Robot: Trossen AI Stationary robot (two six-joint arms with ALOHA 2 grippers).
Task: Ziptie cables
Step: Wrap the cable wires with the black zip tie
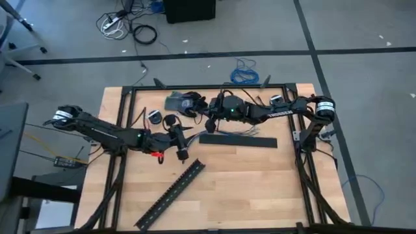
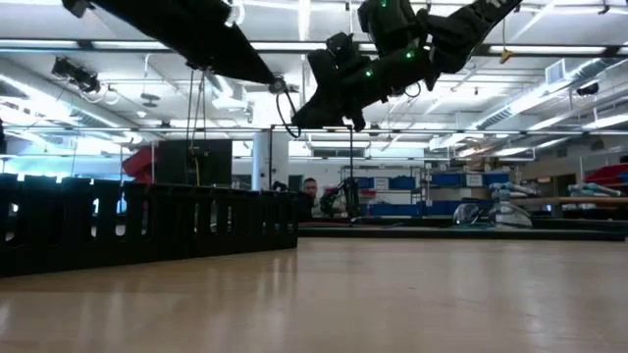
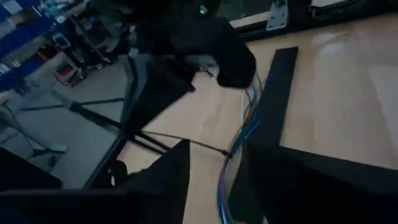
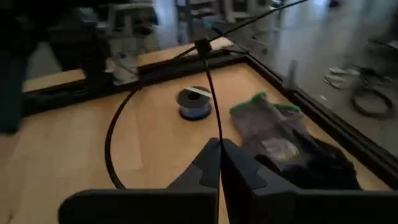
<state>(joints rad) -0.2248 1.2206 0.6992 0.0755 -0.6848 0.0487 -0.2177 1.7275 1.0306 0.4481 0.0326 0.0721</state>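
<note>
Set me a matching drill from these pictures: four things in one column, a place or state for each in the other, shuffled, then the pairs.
Things:
1. cables
2. zip tie
3. long black strip
4. straight black strip

Places or states:
A. lies slanted on the wood near the front edge
B. pinched in the right gripper, looped
C. run between the left gripper's fingers
D. lies level beside the cables

Pairs: 1-C, 2-B, 3-A, 4-D

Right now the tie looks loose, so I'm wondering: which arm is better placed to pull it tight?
Probably the right: its jaws are shut on the zip tie, whose loop hangs slack. The left arm only has the cables running past it.
</note>
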